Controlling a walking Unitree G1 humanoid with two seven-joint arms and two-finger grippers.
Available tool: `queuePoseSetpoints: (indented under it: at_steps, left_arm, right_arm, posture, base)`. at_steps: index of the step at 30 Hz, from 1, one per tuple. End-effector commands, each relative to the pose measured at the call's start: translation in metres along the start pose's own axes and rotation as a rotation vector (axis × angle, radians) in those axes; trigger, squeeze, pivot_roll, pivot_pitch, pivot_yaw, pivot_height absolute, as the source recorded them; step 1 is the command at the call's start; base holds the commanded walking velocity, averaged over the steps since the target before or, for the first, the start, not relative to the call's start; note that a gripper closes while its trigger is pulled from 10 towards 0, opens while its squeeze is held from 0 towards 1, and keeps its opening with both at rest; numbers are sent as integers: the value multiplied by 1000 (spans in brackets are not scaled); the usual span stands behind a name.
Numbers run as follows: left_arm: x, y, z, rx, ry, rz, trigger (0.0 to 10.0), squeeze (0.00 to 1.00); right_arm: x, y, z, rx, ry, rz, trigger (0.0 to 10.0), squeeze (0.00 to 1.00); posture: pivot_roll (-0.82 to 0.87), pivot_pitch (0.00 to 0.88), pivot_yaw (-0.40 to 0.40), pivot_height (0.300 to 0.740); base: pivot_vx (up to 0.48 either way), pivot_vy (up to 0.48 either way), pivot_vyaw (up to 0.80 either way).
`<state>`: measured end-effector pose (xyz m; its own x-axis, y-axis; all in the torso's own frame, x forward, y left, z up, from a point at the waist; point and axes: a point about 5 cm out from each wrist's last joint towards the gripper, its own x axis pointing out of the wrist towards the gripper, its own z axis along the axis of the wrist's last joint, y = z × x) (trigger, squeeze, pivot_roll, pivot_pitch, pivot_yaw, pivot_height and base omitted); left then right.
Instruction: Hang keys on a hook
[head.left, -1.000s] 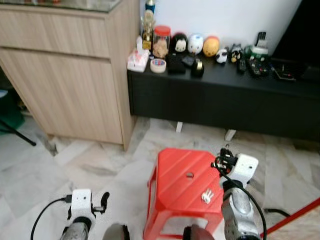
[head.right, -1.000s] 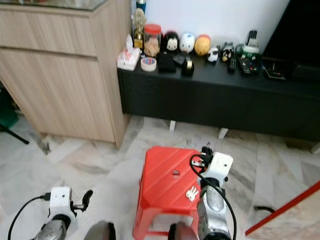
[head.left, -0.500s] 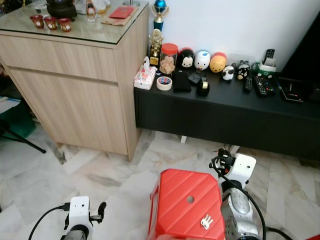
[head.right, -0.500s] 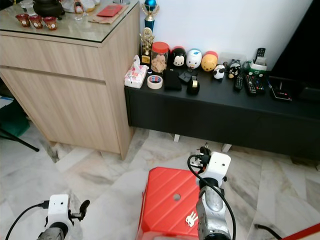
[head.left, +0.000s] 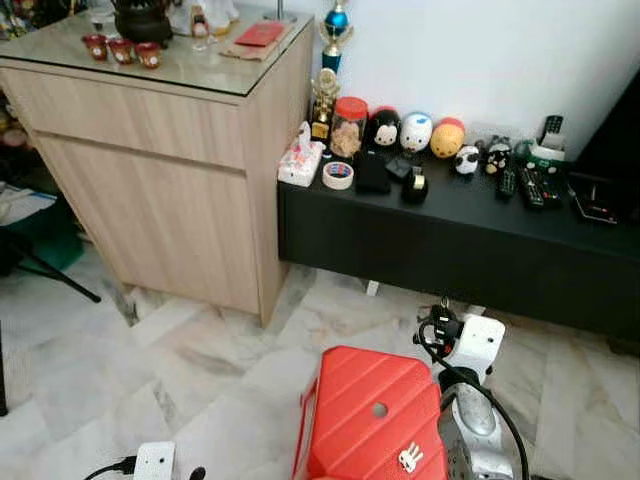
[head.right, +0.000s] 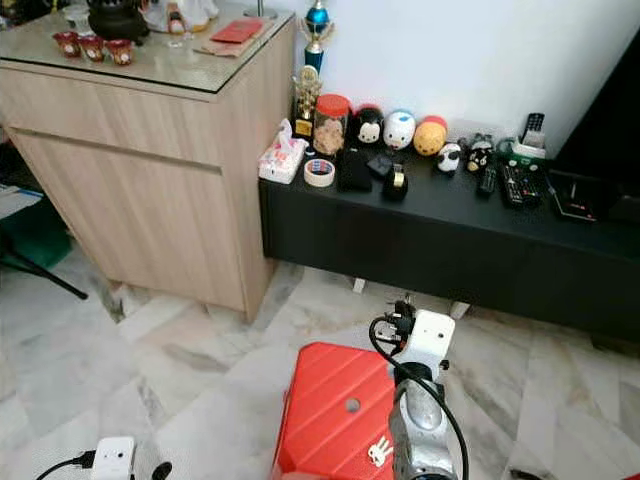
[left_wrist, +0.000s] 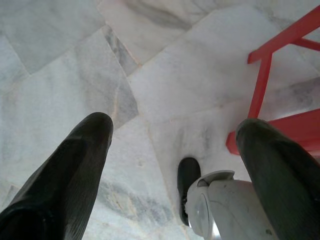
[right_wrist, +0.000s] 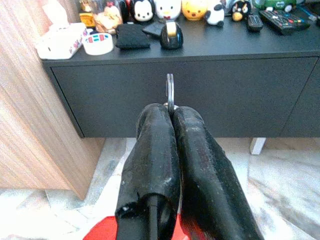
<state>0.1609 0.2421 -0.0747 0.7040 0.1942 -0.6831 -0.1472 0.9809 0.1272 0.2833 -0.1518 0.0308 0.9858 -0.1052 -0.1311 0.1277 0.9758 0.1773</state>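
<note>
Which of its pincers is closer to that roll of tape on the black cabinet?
The right. The right pincer, pinching a key ring, points toward the roll of tape. The left pincer hangs low over the floor beside the red stool.

silver right arm (head.right: 420, 440) with white wrist box, looped black cable; long black ribbed fingers (right_wrist: 155, 150); left gripper (left_wrist: 175, 145) fingers black too.

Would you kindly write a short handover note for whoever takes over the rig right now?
Right gripper: shut on the key ring, pointing at the black console.
Left gripper: open, idle over the floor.
Red stool stands beside the right arm; a small white item lies on it, unclear what.
Done: ring in grasp.
Left: get to a hook and hang the ring.
</note>
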Motion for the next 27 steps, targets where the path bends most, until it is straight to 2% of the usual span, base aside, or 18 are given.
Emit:
queuePoseSetpoints:
  at_steps: [1, 6, 27]
  left_arm:
    - [-1, -4, -5, -6, 31, -13, 10000, 0]
    - [1, -4, 0, -20, 17, -4, 10000, 0]
    - [1, -5, -3, -28, 32, -7, 10000, 0]
  right_arm:
    - [5, 0, 7, 0, -17, -6, 10000, 0]
    - [8, 0, 11, 8, -26, -17, 10000, 0]
    - [10, 0, 11, 27, -11, -45, 10000, 0]
  posture:
    - [78, 0, -85, 740]
    - [76, 0, -91, 740]
    - [73, 13, -87, 740]
  base:
    - [0, 0, 0]
    - [0, 0, 0]
    - [-311, 0, 0]
